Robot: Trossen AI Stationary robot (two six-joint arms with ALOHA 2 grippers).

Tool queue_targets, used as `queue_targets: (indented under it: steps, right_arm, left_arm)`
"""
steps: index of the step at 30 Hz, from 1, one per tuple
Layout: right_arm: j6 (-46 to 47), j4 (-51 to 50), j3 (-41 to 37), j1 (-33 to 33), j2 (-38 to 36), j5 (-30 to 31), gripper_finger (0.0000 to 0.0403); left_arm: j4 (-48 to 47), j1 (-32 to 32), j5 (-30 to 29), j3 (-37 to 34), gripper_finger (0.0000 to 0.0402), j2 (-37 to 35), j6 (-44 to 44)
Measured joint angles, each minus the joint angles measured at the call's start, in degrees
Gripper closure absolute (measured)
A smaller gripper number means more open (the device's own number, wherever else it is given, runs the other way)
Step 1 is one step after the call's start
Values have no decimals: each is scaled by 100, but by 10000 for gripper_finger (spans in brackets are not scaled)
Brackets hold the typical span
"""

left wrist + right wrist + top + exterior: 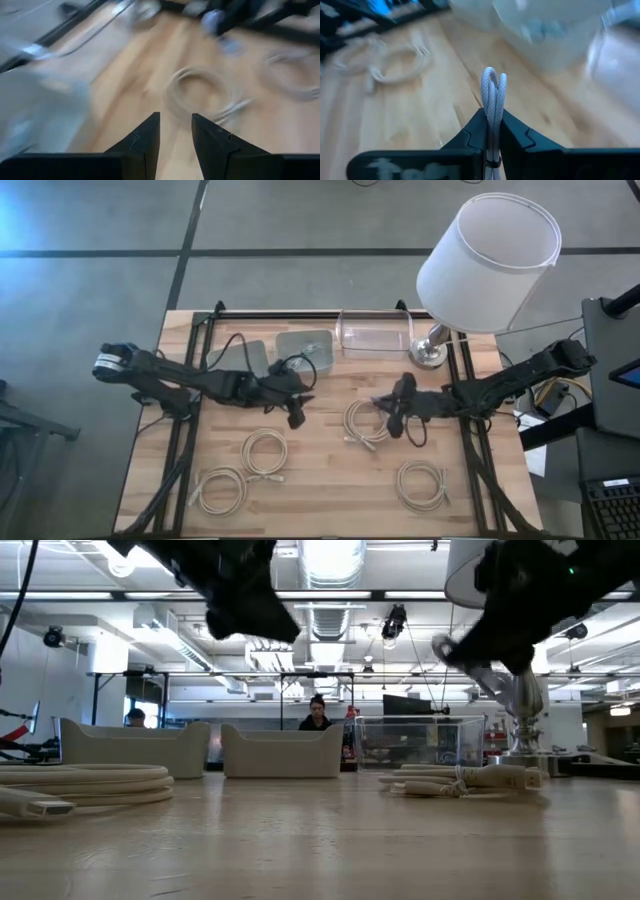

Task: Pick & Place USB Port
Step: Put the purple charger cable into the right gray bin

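The right tool (492, 131) pinches a white cable loop (493, 95) above the desk (330, 470). The left tool (175, 131) hangs released, holding nothing.

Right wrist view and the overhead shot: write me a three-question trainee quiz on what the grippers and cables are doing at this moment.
1. True or false: the right gripper is shut on a loop of white cable.
2. How many coiled cables lie on the wooden table in the high view? A) two B) four C) six
3. Fill in: the left gripper holds ______.

Key
1. True; the doubled cable sticks up between its fingers.
2. B; two coils lie on the left, one by the right gripper, one near the front right.
3. Nothing; its fingers are parted with bare table showing in the gap.
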Motion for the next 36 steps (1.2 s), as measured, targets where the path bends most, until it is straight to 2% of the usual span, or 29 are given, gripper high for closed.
queue_targets:
  steps: [3, 7, 11, 16, 22, 31, 36]
  right_arm:
    - [-796, 783, 0, 0, 25, 7, 375]
    - [-1851, 1785, 2, 0, 70, 2, 374]
    - [-2514, 2370, 16, -2, 115, -6, 374]
    - [-2817, 2451, 107, -49, 155, -8, 374]
    - [-2806, 2452, 241, -229, 321, -10, 374]
    - [-2826, 2419, 280, -262, 499, -9, 374]
    - [-2909, 2391, 275, -263, 467, -10, 374]
  left_arm:
    - [1237, -2, 353, -471, 287, 10, 31]
    - [2563, 2, 384, -1051, 287, 10, -219]
    - [3327, 4, 384, -1405, 287, 10, -247]
    - [3801, 4, 386, -1480, 287, 33, -173]
    - [4047, 9, 429, -1107, 287, 516, 474]
    - [4013, 56, 487, 53, 286, 1738, 803]
    - [3446, 156, 627, 663, 280, 2168, 781]
